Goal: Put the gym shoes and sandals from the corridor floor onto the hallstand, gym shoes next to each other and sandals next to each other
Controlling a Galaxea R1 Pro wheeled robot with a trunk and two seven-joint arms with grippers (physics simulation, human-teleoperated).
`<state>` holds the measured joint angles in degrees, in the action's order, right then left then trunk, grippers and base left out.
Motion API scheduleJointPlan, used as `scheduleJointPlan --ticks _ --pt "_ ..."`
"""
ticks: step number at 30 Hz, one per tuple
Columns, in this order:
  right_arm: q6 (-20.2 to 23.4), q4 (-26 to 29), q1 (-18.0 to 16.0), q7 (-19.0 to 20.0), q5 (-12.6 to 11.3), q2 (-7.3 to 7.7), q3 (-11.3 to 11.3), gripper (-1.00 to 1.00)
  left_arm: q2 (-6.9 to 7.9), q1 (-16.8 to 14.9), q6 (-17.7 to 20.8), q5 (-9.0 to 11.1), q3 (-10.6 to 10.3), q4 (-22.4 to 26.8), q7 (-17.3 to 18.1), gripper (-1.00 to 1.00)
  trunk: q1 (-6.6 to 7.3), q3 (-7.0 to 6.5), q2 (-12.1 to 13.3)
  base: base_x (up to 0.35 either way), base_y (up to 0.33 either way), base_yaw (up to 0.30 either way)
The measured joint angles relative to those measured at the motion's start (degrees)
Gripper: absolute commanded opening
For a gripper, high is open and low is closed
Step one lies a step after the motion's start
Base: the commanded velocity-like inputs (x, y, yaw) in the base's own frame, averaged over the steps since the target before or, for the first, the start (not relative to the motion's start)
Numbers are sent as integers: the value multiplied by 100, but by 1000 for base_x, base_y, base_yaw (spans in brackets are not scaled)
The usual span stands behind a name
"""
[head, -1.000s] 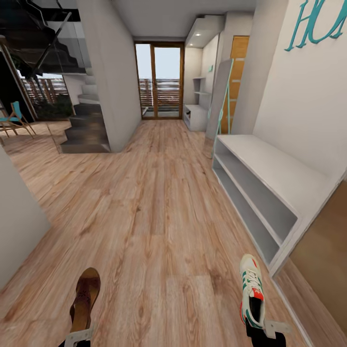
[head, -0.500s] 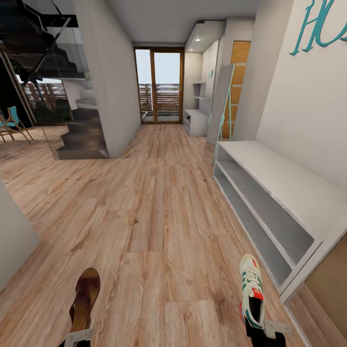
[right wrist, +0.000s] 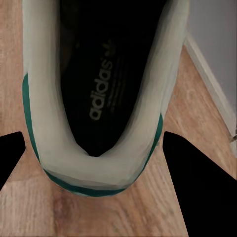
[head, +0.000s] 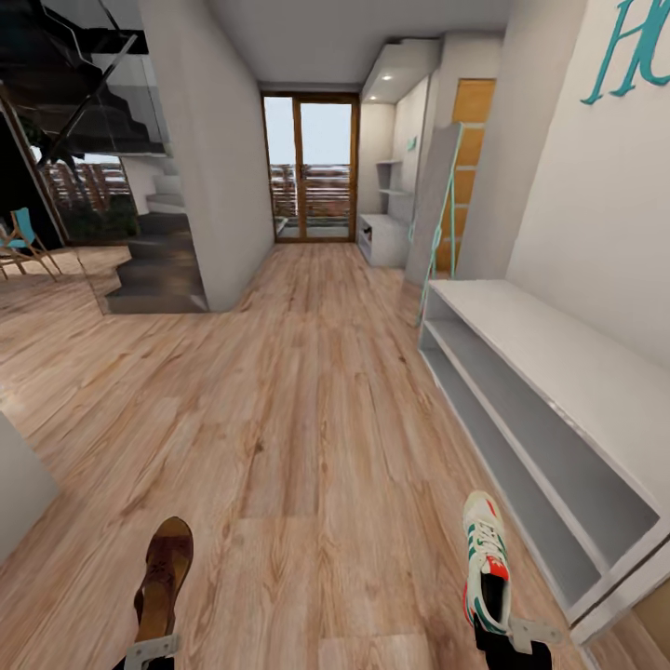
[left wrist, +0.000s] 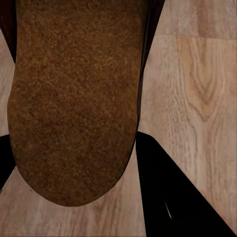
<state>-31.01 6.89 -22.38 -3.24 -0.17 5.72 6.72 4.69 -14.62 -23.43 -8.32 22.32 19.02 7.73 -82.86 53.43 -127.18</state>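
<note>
From the head camera I see my left gripper (head: 149,649) at 7 o'clock clamped on a brown sandal (head: 164,572), and my right gripper (head: 510,637) at 5 o'clock clamped on a gym shoe (head: 486,556), both above the corridor floor (head: 307,419). The hallstand (head: 549,400) runs along 3 o'clock.

Left wrist: the sandal's footbed (left wrist: 74,98) between dark fingers (left wrist: 173,197).

Right wrist: the gym shoe's heel (right wrist: 98,168) held between the fingers (right wrist: 197,173).

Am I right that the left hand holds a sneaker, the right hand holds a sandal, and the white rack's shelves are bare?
Swapped. In the head view the left hand holds the brown sandal and the right hand holds the white sneaker; both wrist views agree. The shelves of the rack that show are indeed bare.
</note>
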Motion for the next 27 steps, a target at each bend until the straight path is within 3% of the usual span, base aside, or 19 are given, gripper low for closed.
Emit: scheduleJointPlan --ticks 11,27 --pt "0 1 0 0 6 0 -4 -100 0 0 0 20 1 -1 -4 -100 0 0 0 335 4 235" --pt "8 8 1 11 16 16 -3 -100 0 -1 0 21 6 -1 -4 -100 0 0 0 317 129 15"
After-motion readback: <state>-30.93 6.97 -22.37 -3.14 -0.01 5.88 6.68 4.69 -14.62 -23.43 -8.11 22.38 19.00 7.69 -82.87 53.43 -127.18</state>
